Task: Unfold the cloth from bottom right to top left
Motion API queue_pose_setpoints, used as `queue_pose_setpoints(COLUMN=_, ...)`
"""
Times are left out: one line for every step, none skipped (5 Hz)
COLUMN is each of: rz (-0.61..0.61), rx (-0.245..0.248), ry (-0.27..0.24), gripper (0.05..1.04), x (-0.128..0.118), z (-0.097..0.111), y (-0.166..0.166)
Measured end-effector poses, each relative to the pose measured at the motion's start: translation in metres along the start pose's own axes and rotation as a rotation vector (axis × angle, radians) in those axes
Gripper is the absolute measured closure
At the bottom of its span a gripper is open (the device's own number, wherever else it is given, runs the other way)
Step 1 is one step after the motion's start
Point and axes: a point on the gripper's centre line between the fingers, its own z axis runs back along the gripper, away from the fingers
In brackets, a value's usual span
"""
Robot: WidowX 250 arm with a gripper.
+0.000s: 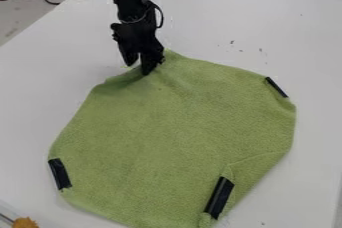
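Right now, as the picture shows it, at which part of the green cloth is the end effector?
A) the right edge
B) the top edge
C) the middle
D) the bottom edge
B: the end effector hangs down at the top edge of the green cloth, above all three black strips in the picture.

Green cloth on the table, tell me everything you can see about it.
The light green, finely textured fabric cloth lies mostly flat on the white table, its outline rounded and uneven. Three black, tape-like strips sit at its edges: right, lower left and lower right. Faint crease lines show beside the lower-right strip, and its upper edge is slightly rumpled where the black two-finger gripper meets it.
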Motion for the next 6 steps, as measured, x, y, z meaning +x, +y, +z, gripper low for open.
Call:
queue_pose_setpoints(rz=-0.008, rx=0.002, ry=-0.011, gripper=0.095, x=0.0, z=-0.002, y=0.008)
queue_pose_setpoints(rz=-0.031, rx=0.017, ry=-0.038, gripper=0.084, x=0.009, z=-0.005, y=0.016)
queue_pose_setpoints(rz=-0.048, rx=0.026, ry=-0.048, gripper=0.084, x=0.019, z=-0.008, y=0.024)
queue_pose_setpoints(rz=-0.027, rx=0.011, ry=0.02, gripper=0.082, x=0.018, z=-0.004, y=0.027)
queue_pose_setpoints(rz=0.036, rx=-0.01, ry=0.128, gripper=0.082, x=0.014, z=0.009, y=0.022)
queue_pose_setpoints(rz=0.085, rx=0.021, ry=0.136, gripper=0.082, x=0.023, z=0.05, y=0.008)
